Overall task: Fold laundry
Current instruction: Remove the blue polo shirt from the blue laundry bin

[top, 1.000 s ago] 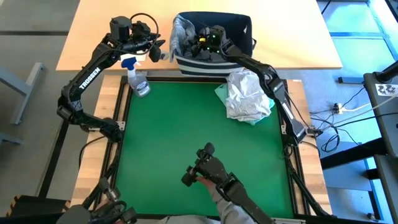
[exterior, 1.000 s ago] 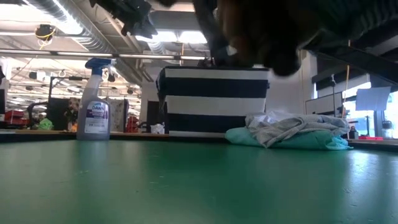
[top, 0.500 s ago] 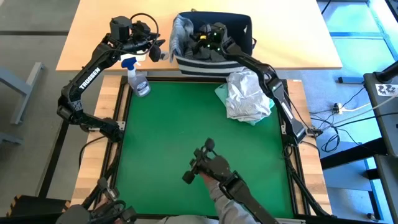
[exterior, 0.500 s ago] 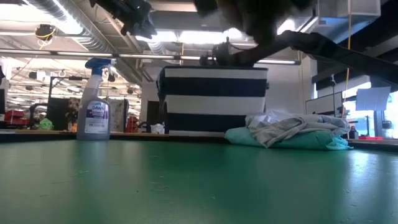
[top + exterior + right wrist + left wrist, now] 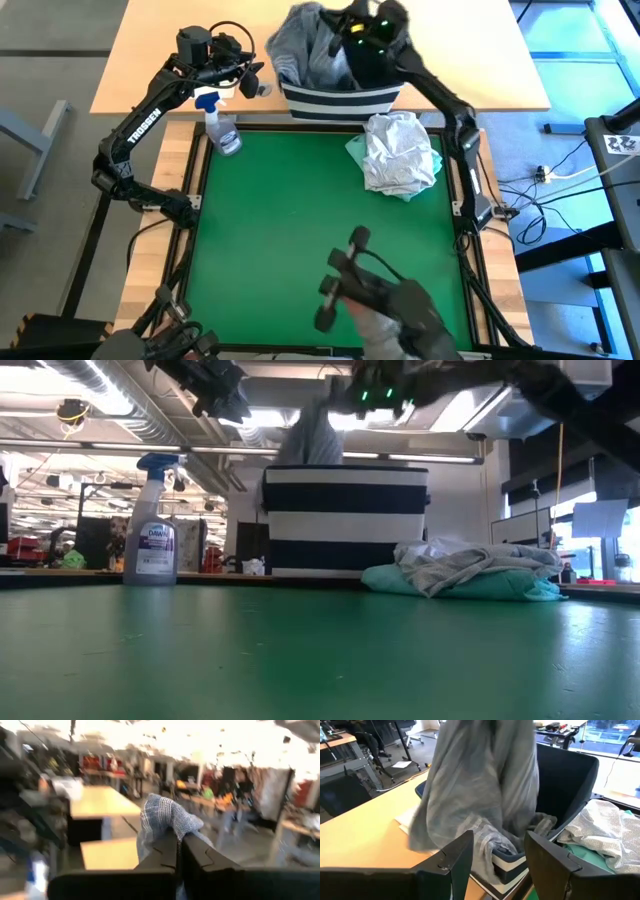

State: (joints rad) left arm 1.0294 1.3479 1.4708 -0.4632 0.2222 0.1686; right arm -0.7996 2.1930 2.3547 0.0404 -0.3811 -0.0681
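Looking straight down, the right gripper (image 5: 352, 28) is up above the navy-and-white basket (image 5: 338, 97), fingers pinched tight on the grey-blue striped shirt (image 5: 305, 52), which drapes from it into the basket's mouth. The left gripper (image 5: 258, 85) waits beside the basket, over the spray bottle (image 5: 222, 128), fingers parted and holding nothing. On the green mat (image 5: 270, 230), the white t-shirt (image 5: 398, 150) lies crumpled on top of the mint-teal garment (image 5: 358, 149), just in front of the basket. At the near edge, a person's bare hand (image 5: 395, 305) grips a dark controller.

Down at table level, the shirt (image 5: 312, 435) rises out of the basket (image 5: 345, 520), hanging from the right gripper (image 5: 380, 390). The spray bottle (image 5: 152, 525) stands upright, the left gripper (image 5: 222, 395) high above it. The white t-shirt (image 5: 470, 565) sits piled on the mint-teal garment (image 5: 470, 588) next to the basket.

From the left wrist, dark fingers (image 5: 455, 860) stand apart, and past them the shirt (image 5: 480, 795) hangs in long folds over the basket's rim (image 5: 570, 775), the white t-shirt (image 5: 605, 832) just beyond.

From the right wrist, fingers (image 5: 200, 860) are closed together with a bunch of shirt cloth (image 5: 165, 820) clamped between them.
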